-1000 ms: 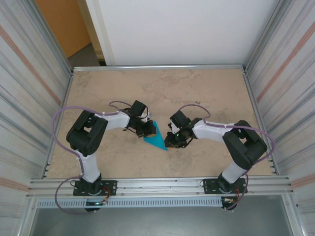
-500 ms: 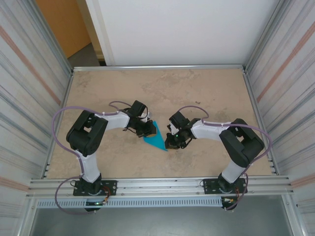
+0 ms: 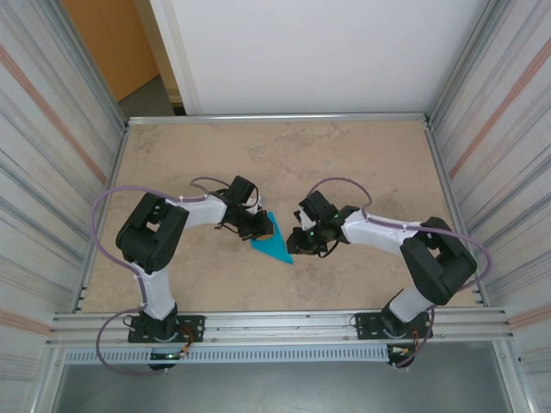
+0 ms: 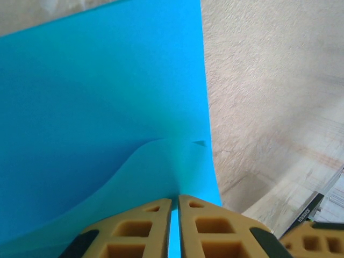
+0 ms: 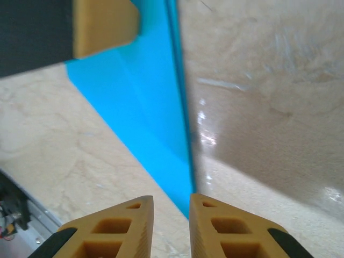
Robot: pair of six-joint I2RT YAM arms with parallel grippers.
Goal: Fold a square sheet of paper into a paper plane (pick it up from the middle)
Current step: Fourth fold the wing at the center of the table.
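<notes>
Swinging its elbow out toward 3 o'clock, the right arm has drawn its tool [image 3: 303,243] slightly back from the blue point. Its jaws stand narrowly apart and empty, at 12 o'clock of the tip. The paper plane [image 3: 275,242] lies mid-tabletop [image 3: 370,163], point toward 5 o'clock. Farther off, the left tool [image 3: 255,226] pinches its wide end at 10 o'clock. Thin, light and easily creased, it probably slides; best gripped gently at an edge near the centre fold.
</notes>
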